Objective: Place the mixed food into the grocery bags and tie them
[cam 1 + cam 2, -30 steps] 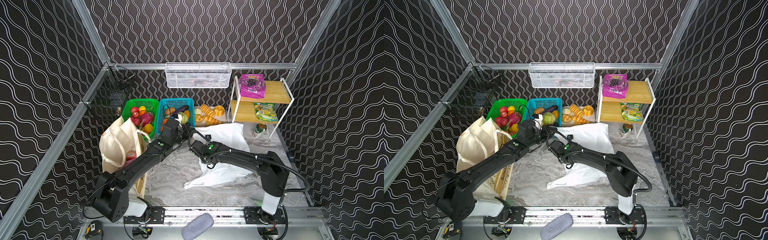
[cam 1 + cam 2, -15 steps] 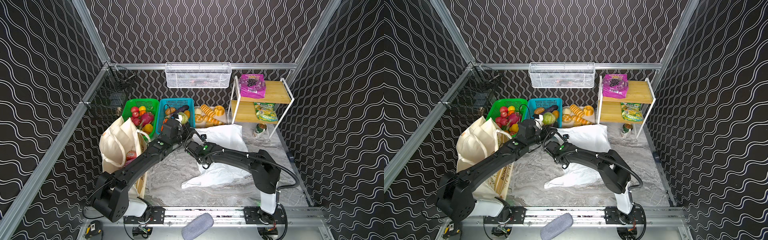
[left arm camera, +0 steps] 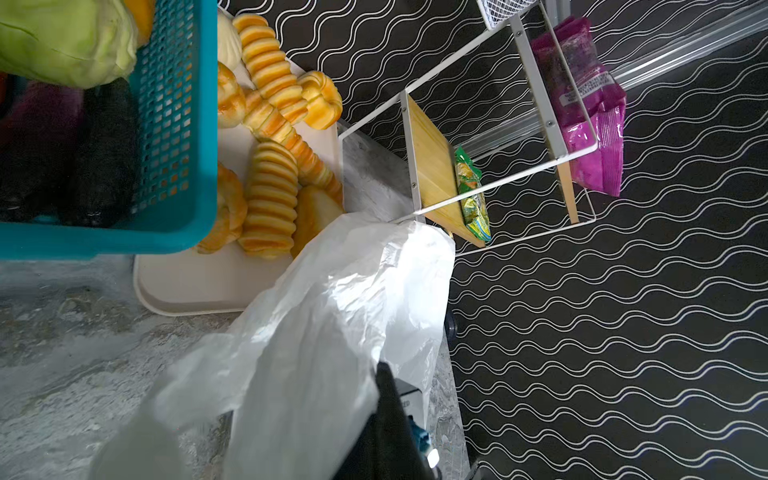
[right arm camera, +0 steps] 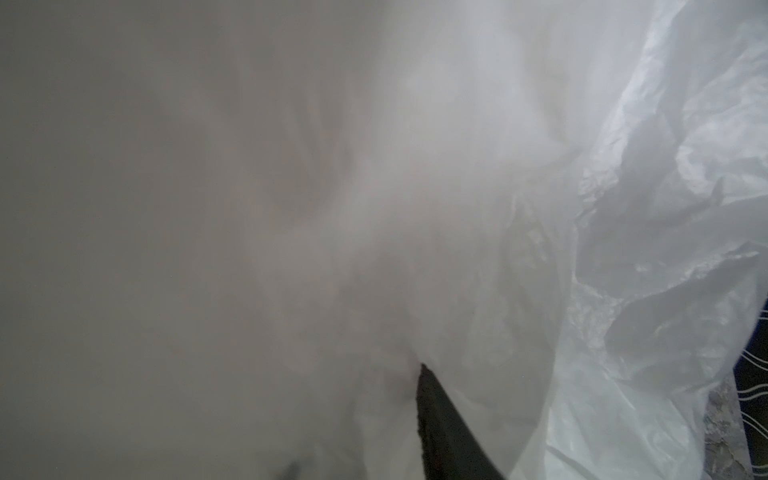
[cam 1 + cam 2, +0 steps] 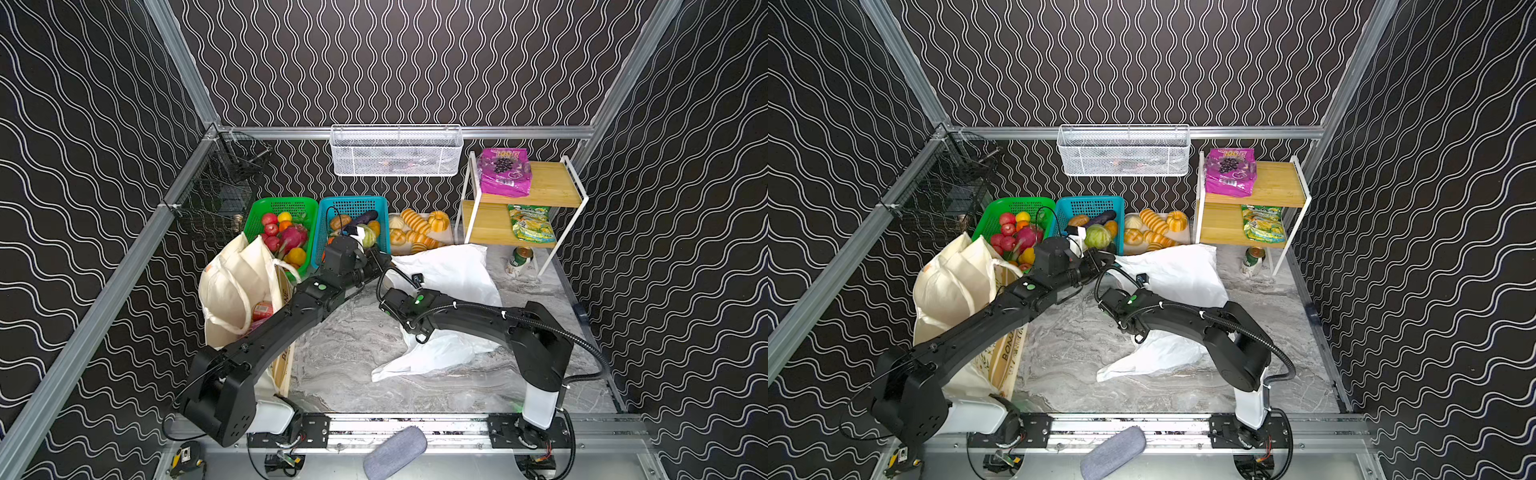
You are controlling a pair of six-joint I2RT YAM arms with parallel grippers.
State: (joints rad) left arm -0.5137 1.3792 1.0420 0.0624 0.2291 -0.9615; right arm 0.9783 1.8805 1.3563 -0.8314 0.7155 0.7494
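right wrist: white bag (image 4: pixel 648 232) drapes over jaws

Black wavy-lined walls (image 5: pixel 395 62) enclose a grey marbled tabletop (image 5: pixel 353 340) and a two-tier wooden shelf (image 5: pixel 552 187).

In both top views we look steeply down from high above the near edge toward the back wall (image 5: pixel 395 62), far enough off to take in the whole desk (image 5: pixel 345 345) and the wooden shelf (image 5: pixel 548 189). The two overlap almost wholly, shifted slightly sideways. From the left wrist we look, rolled sideways, close over the white plastic bag (image 3: pixel 332 332) toward the bread tray (image 3: pixel 208 286), blue basket (image 3: pixel 174 124) and that shelf, all shared with the top views. From the right wrist we see only the bag's film, pressed close and mostly blurred.
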